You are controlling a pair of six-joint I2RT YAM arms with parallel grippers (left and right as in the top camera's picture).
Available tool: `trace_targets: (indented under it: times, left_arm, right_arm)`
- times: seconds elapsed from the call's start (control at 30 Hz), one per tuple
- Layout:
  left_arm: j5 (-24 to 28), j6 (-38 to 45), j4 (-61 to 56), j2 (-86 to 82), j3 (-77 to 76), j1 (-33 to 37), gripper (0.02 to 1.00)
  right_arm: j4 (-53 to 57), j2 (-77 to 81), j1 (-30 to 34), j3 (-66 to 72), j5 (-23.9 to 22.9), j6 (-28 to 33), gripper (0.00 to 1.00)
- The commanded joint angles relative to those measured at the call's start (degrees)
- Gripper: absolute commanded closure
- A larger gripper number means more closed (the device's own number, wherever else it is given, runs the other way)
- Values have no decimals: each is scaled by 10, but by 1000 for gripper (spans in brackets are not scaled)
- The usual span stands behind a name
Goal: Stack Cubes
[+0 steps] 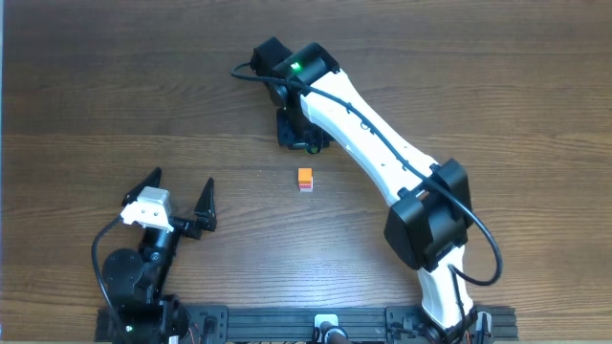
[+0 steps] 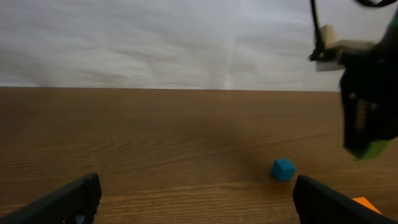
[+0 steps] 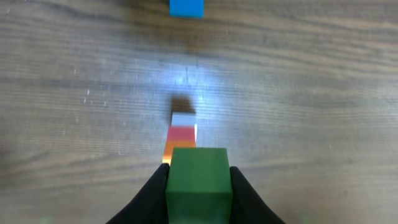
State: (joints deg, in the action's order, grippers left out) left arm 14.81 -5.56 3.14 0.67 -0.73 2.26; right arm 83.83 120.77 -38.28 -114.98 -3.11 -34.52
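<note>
Alignment matters most: the right gripper [image 3: 198, 186], clenched on the green cube [image 3: 198, 165], should centre it squarely over the cube stack [image 3: 181, 134], lower slowly, then release gently.

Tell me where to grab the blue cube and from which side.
Probably best: take the blue cube by two opposite side faces, coming straight down from above. It sits flat on the table, apart from the stack, so all its sides are free.
</note>
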Motion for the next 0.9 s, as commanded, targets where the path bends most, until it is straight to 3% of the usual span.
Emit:
trace_targets:
  times: [0.03,0.9]
  left_arm:
    - [2,9,-2,-4,4,-2,18]
    - [2,9,-2,-4,4,-2,18]
  right_arm:
    - [11,-23,-17,-11,-11,-19,989]
    - [-32,-39,-40,88,51,-36,987]
